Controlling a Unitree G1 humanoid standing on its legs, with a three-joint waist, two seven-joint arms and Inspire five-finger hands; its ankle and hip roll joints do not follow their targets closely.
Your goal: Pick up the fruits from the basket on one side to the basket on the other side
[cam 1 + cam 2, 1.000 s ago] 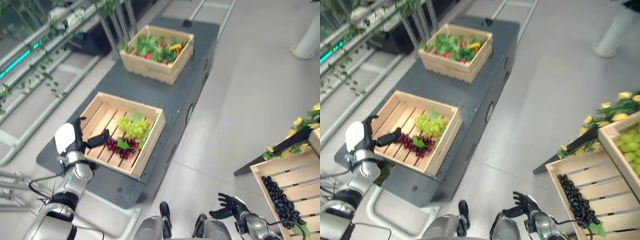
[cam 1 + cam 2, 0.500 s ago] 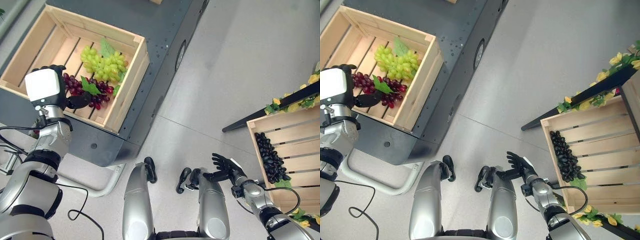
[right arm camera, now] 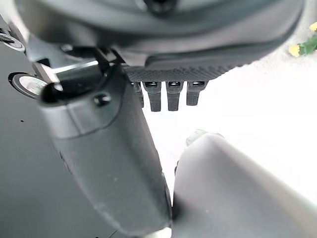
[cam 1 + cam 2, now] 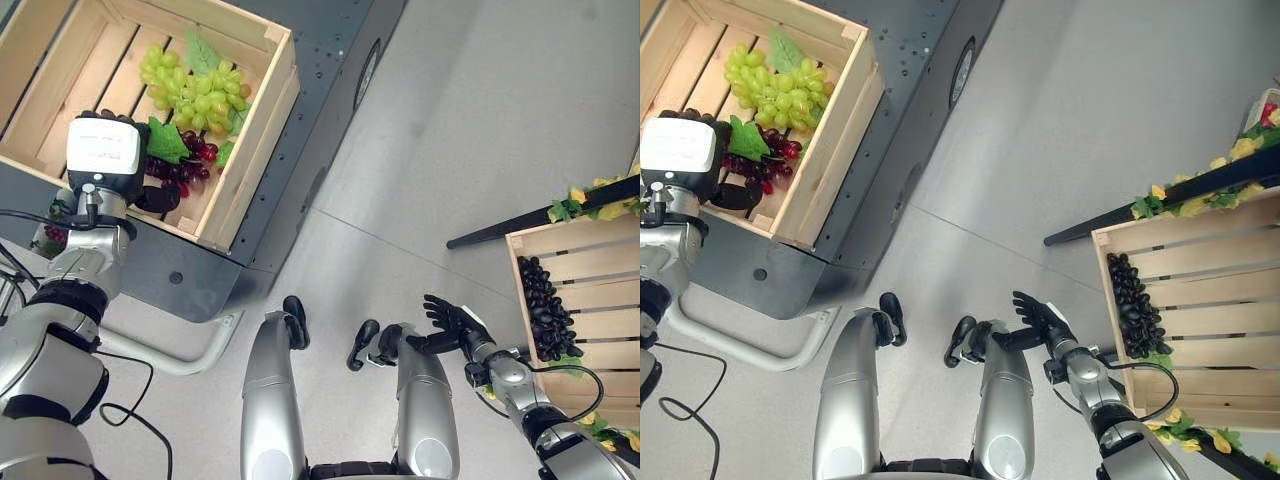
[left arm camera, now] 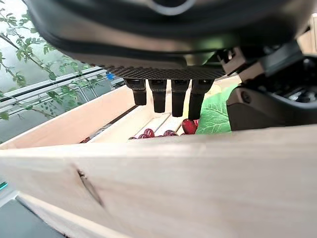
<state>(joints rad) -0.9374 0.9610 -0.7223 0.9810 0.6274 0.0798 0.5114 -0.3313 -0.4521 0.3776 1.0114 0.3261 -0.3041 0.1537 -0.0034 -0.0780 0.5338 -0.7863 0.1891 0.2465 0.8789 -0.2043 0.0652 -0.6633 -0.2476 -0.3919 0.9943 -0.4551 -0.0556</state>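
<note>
Slatted raw-wood crate (image 4: 250, 130); glossy grapes (image 4: 195, 95)

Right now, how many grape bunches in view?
3. Green grapes and red grapes share the left crate, the red bunch at the left hand. Black grapes lie in the right crate. More may be hidden.
</note>
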